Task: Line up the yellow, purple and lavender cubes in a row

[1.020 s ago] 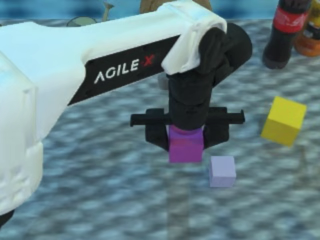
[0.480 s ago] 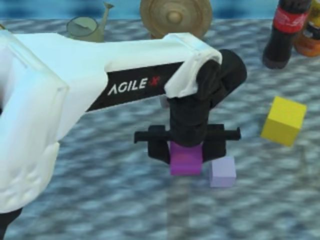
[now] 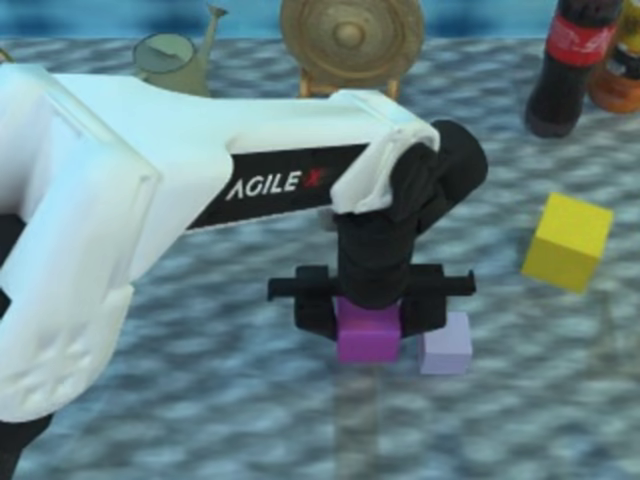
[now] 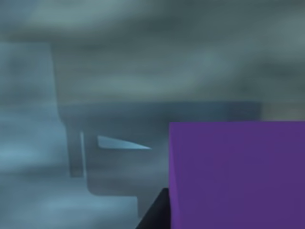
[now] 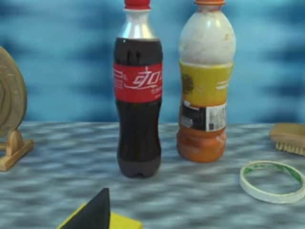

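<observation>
My left pincer [image 3: 370, 312] stood over the middle of the desk [image 3: 200, 420], pointing straight down, its two black fingers clenched on the purple cube [image 3: 368, 335], one finger on each of the cube's left and right faces. I could not tell whether the cube rested on the desk or hung just above it. In my left wrist view the same cube [image 4: 238, 174] filled one corner, with a dark fingertip edge beside it and blurred desk behind. The lavender cube [image 3: 445, 343] sat just beside the purple one, on its right, close against my right-hand finger; whether they touched I could not tell. The two cubes lay roughly level with each other across the desk. The yellow cube [image 3: 568, 241] stood well apart from them, nearer the right edge and farther back, turned at an angle to the other two.

Along the back edge stood a green watering can [image 3: 172, 56], a round brass gong on a wooden stand [image 3: 348, 38], and toward the back right corner a cola bottle [image 3: 565, 62] with an orange-filled bottle [image 3: 618, 70] next to it.

My right arm was outside the top view. Its wrist view looked at those two bottles, a roll of tape [image 5: 271, 181], a brush [image 5: 288, 138], and a corner of the yellow cube under one dark fingertip [image 5: 95, 212]; I could not tell how that pincer was set.
</observation>
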Controlling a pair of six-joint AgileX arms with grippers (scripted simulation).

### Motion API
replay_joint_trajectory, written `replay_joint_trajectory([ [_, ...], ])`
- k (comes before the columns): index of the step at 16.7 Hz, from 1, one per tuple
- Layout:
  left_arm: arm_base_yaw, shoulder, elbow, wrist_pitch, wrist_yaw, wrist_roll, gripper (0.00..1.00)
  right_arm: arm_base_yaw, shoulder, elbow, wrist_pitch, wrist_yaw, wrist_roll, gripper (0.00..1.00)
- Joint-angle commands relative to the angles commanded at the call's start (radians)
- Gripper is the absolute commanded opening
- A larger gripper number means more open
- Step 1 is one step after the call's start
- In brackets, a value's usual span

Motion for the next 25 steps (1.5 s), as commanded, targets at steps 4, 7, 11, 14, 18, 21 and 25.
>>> replay_joint_trajectory([
  [4, 0.0, 0.0, 0.0, 0.0, 0.0, 0.0, 0.45, 0.0, 0.0, 0.0, 0.0, 0.0, 0.0, 1.0],
  [7, 0.0, 0.0, 0.0, 0.0, 0.0, 0.0, 0.68, 0.0, 0.0, 0.0, 0.0, 0.0, 0.0, 1.0],
  [11, 0.0, 0.0, 0.0, 0.0, 0.0, 0.0, 0.98, 0.0, 0.0, 0.0, 0.0, 0.0, 0.0, 1.0],
  [14, 0.0, 0.0, 0.0, 0.0, 0.0, 0.0, 1.0, 0.0, 0.0, 0.0, 0.0, 0.0, 0.0, 1.0],
  [18, 0.0, 0.0, 0.0, 0.0, 0.0, 0.0, 1.0, 0.0, 0.0, 0.0, 0.0, 0.0, 0.0, 1.0],
  [21, -0.001, -0.001, 0.004, -0.004, 0.0, 0.0, 1.0, 0.0, 0.0, 0.0, 0.0, 0.0, 0.0, 1.0],
  [25, 0.005, -0.025, 0.091, -0.119, -0.001, -0.003, 1.0, 0.0, 0.0, 0.0, 0.0, 0.0, 0.0, 1.0],
])
